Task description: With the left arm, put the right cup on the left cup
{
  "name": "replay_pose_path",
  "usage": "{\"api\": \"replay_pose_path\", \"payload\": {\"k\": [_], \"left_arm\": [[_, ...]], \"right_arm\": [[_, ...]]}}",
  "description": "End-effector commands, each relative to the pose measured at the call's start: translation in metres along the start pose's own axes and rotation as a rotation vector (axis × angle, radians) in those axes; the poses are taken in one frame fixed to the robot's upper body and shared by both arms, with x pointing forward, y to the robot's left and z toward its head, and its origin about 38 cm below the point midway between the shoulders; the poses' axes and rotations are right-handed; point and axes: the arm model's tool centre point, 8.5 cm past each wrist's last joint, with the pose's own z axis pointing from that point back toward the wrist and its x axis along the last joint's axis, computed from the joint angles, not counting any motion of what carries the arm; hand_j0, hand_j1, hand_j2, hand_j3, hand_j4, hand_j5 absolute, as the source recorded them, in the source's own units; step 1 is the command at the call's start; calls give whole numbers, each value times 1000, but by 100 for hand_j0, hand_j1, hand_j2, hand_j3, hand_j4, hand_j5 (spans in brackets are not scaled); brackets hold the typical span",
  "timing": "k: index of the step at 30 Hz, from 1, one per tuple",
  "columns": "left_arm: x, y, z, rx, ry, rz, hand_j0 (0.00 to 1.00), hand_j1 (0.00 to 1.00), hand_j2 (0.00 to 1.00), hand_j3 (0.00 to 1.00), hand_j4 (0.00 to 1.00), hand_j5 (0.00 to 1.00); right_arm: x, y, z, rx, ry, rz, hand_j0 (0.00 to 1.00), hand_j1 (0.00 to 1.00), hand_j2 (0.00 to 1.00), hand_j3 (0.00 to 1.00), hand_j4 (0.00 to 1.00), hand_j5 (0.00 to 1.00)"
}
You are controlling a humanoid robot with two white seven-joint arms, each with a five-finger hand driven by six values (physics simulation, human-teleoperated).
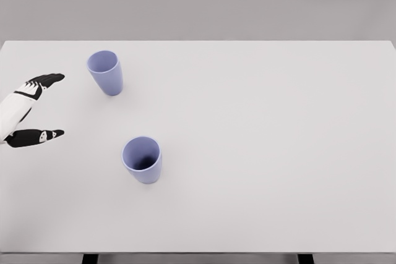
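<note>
Two lavender cups stand upright on the white table (260, 140). The left cup (104, 72) is farther back; the right cup (142, 159) is nearer the front and slightly more to the right. My left hand (54, 107) reaches in from the left edge, its black-tipped fingers (48, 80) spread apart and holding nothing. It hovers to the left of both cups, touching neither. The right arm is out of view.
The table's far edge runs across the top of the view and its front edge along the bottom. No other objects lie on it.
</note>
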Motion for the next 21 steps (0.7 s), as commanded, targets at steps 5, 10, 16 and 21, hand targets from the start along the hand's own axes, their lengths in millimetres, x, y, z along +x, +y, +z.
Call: {"api": "replay_pose_path", "payload": {"k": [5, 10, 16, 21], "left_arm": [[3, 1, -1, 6, -9, 1, 100, 100, 100, 100, 100, 100], [7, 4, -3, 20, -23, 6, 100, 100, 100, 100, 100, 100], [22, 20, 3, 63, -54, -32, 100, 100, 100, 100, 100, 100], [31, 10, 6, 60, -144, 222, 100, 100, 100, 100, 100, 100]], "right_arm": [[0, 0, 0, 0, 0, 0, 100, 100, 100, 100, 100, 100], [0, 0, 0, 0, 0, 0, 100, 100, 100, 100, 100, 100], [0, 0, 0, 0, 0, 0, 100, 100, 100, 100, 100, 100], [0, 0, 0, 0, 0, 0, 100, 100, 100, 100, 100, 100]]}}
